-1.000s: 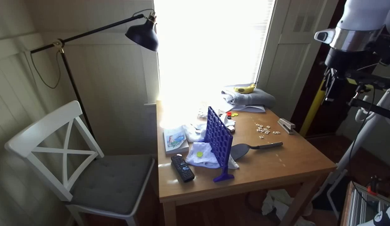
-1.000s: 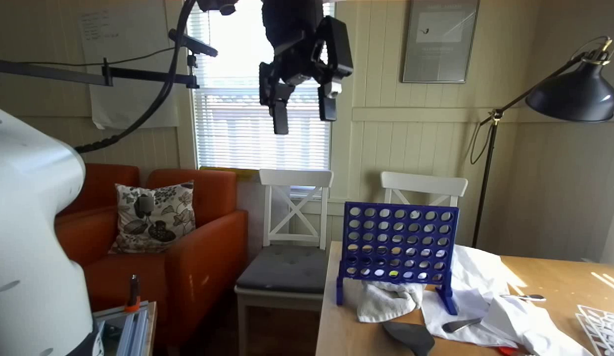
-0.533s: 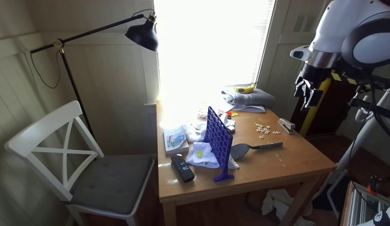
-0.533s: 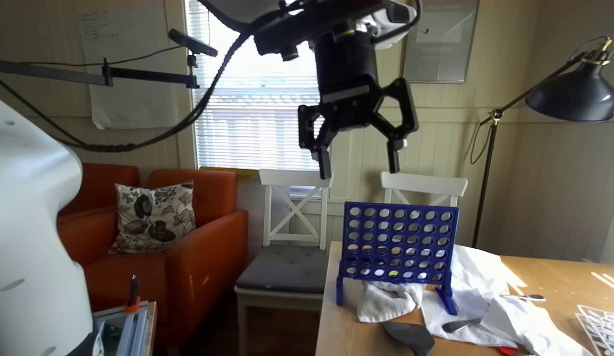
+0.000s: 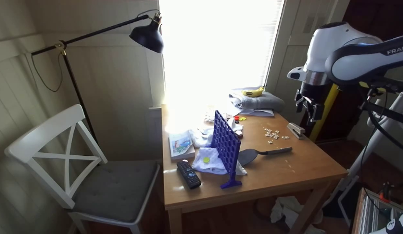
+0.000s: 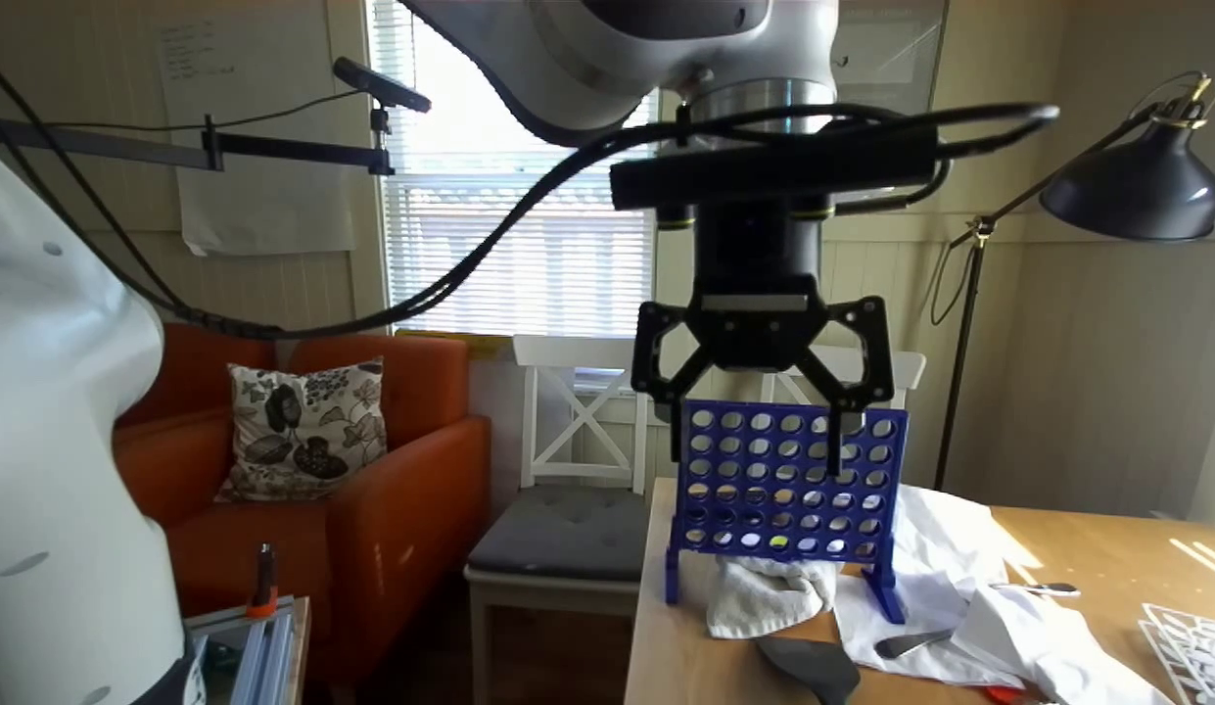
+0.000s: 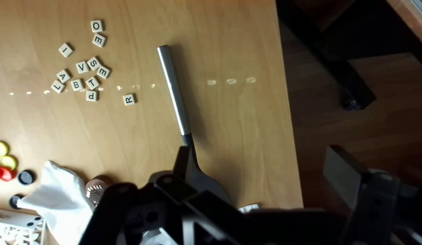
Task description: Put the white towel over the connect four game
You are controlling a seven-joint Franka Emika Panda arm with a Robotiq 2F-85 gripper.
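Note:
The white towel [image 5: 206, 164] lies crumpled on the table with a yellow disc on it. It also shows in an exterior view [image 6: 769, 599], partly under the blue connect four game. The game [image 5: 225, 143] stands upright, also seen in an exterior view [image 6: 788, 485]. My gripper [image 6: 754, 455] is open and empty, pointing down in the air and overlapping the game in that view. In an exterior view my gripper [image 5: 304, 116] hangs right of the table. In the wrist view my gripper [image 7: 262, 166] has its fingers wide apart; a small white edge [image 7: 249, 207] shows there, and the game is hidden.
A spatula [image 7: 173, 90] lies beside the game. Letter tiles [image 7: 82, 67], a stapler [image 5: 296, 130], a remote [image 5: 189, 174], a book [image 5: 181, 144] and white cloth [image 6: 930, 592] lie on the table. A folded grey towel [image 5: 261, 101] bears a banana.
My gripper has come lower and nearer the table, moving left in an exterior view and right in the opposite view. It has turned to point straight down and stayed open. Table objects have not moved.

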